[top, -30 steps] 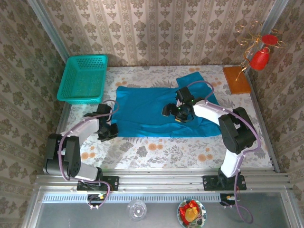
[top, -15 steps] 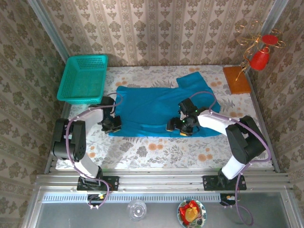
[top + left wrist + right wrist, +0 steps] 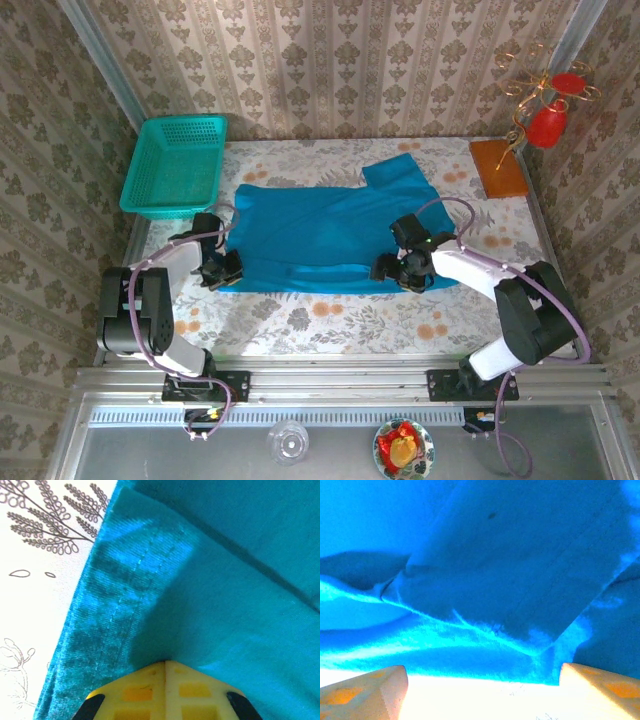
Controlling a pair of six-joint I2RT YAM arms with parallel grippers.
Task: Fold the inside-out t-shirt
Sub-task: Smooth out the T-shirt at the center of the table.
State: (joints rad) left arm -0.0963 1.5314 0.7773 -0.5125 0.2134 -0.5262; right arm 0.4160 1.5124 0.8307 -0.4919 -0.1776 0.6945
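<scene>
While the t-shirt (image 3: 320, 235) lies spread on the surface (image 3: 330, 315), I log 2 items: left fingers (image 3: 140, 695) pinched shut on its near-left hem, probably anchoring that corner; right fingers (image 3: 365, 690) wide apart, empty, poised at the near-right edge.

Lab booth: wallpaper (image 3: 400, 60), aluminium frame (image 3: 340, 372)

You had the top camera looking down from behind the near edge over the whole tabletop (image 3: 330, 318). Both wrist cameras sat very close above the t-shirt (image 3: 320, 235), sharing its near hem with the top view.
</scene>
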